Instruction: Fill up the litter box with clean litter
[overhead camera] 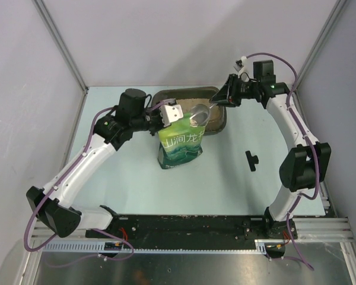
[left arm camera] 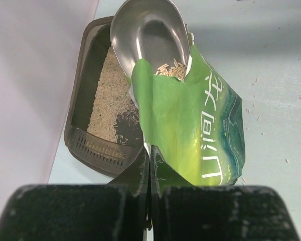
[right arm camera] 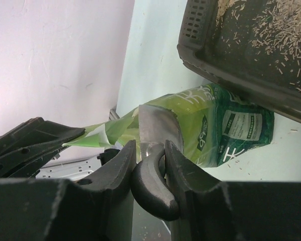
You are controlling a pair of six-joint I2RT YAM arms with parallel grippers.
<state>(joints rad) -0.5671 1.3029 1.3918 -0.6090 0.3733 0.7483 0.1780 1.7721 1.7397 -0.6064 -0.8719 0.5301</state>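
The litter box is a dark shallow tray at the back of the table, holding a thin layer of clean litter along one side. A green printed pouch stands upright in front of it. My left gripper is shut on the pouch's torn top edge, holding the mouth open. My right gripper is shut on the metal handle of a silver scoop. The scoop's bowl sits in the pouch mouth with a few beige granules at its lip. The litter box lies just beyond the pouch.
A small black part lies on the table to the right of the pouch. Stray granules dot the table near the pouch. Grey walls and metal frame posts enclose the back and sides.
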